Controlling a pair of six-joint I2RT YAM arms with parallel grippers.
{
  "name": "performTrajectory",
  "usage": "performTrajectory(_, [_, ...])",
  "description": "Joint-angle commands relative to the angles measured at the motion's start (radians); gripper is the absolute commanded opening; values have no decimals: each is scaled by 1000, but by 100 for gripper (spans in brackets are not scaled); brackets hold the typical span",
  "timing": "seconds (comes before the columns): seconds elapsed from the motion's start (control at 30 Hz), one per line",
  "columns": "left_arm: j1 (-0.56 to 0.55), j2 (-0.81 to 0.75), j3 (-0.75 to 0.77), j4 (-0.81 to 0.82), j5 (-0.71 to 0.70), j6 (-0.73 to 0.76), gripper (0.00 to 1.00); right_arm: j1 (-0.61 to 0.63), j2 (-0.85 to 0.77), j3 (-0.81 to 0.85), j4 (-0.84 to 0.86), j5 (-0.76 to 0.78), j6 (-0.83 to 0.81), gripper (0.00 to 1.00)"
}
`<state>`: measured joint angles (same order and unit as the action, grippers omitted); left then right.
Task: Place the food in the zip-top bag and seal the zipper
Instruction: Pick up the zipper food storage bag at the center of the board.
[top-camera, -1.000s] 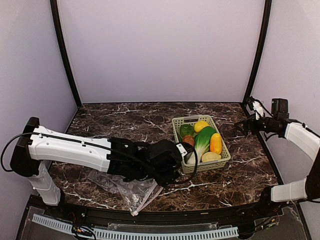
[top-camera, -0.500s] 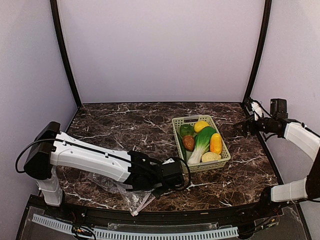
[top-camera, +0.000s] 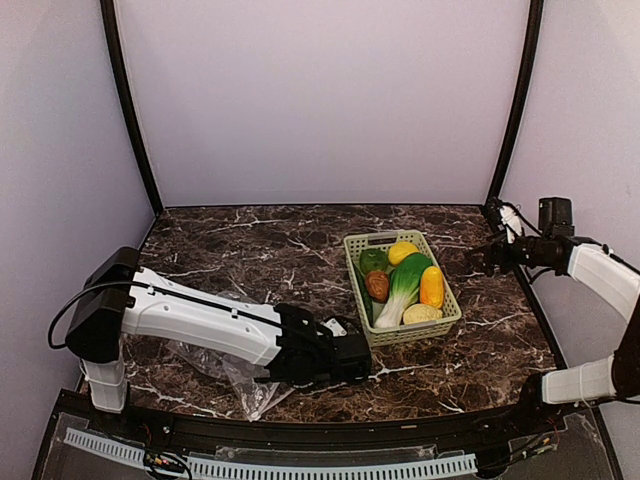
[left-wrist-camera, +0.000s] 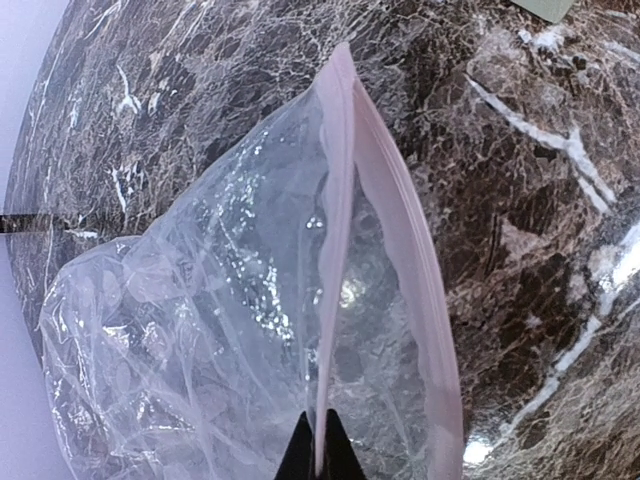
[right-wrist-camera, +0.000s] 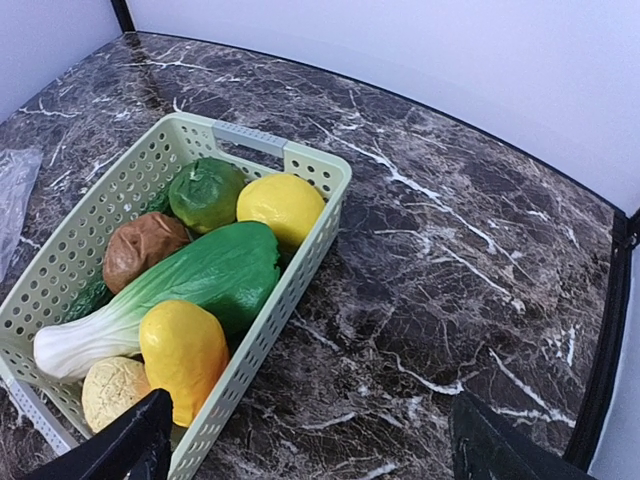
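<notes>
The zip-top bag (left-wrist-camera: 200, 330) lies crumpled on the marble near the front edge, and in the top view the zip-top bag (top-camera: 225, 368) shows left of my left gripper (top-camera: 318, 368). My left gripper (left-wrist-camera: 318, 455) is shut on one lip of the pink zipper (left-wrist-camera: 335, 230); the other lip (left-wrist-camera: 415, 270) bows away, so the mouth gapes. The food sits in a light green basket (right-wrist-camera: 300, 262): bok choy (right-wrist-camera: 190, 285), lemon (right-wrist-camera: 282, 205), green pepper (right-wrist-camera: 205, 192), red-brown piece (right-wrist-camera: 143, 248), orange-yellow piece (right-wrist-camera: 183, 355), pale yellow piece (right-wrist-camera: 112, 390). My right gripper (right-wrist-camera: 310, 460) hangs open right of the basket, holding nothing.
The basket (top-camera: 450, 308) stands at centre right of the dark marble table (top-camera: 250, 250). Pale walls with black corner posts enclose the table on three sides. In the top view my right gripper (top-camera: 482, 257) hovers by the right wall.
My left arm swung toward the near edge and dropped onto the bag's mouth, its jaws closing on the pink strip. The right gripper barely moved.
</notes>
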<state>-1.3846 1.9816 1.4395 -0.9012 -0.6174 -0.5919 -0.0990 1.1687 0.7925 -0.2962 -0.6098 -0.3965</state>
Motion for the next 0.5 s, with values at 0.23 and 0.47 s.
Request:
performTrajectory(0.23, [212, -285, -71, 120, -32, 261, 1, 196, 198, 263, -244, -41, -59, 76])
performTrajectory(0.47, [304, -364, -74, 327, 37, 500, 1, 275, 341, 420, -359, 23, -58, 70])
